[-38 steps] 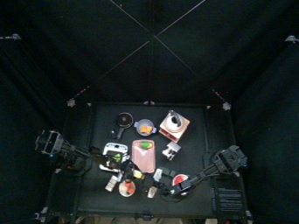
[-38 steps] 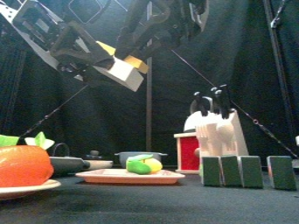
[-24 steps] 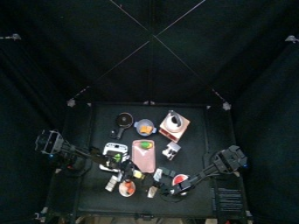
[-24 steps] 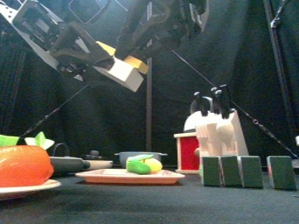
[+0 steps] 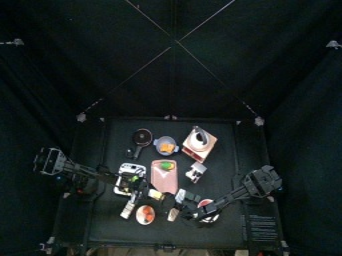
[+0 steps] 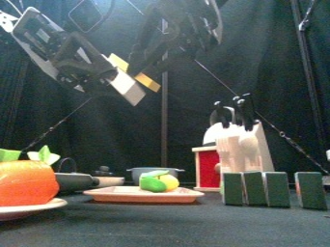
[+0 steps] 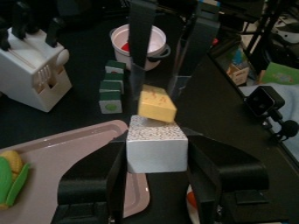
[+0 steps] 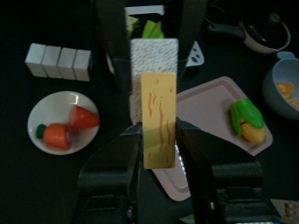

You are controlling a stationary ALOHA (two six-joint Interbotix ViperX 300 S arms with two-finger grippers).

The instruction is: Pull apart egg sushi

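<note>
The egg sushi is held in the air in two parts. My left gripper (image 7: pixel 156 144) is shut on the white rice block (image 7: pixel 156 149). My right gripper (image 8: pixel 159 131) is shut on the yellow egg slab (image 8: pixel 159 118). In the left wrist view the egg slab (image 7: pixel 158 107) hangs tilted just beyond the rice, between the other arm's black jaws. In the right wrist view the rice block (image 8: pixel 155 54) sits at the slab's far end. In the front view the rice block (image 6: pixel 125 89) and egg slab (image 6: pixel 147 82) hang high above the table, left of middle.
Below stand a pink cutting board (image 6: pixel 142 194) with a yellow-green corn piece (image 6: pixel 160 181), a plate with an orange vegetable (image 6: pixel 26 183), a white knife block (image 6: pixel 242 145), four grey-green blocks (image 6: pixel 256 188) and a red-rimmed bowl (image 7: pixel 140 39).
My left arm has drawn back to the left with the rice block. In the front view the rice now sits further left and the egg slab shows beside it.
</note>
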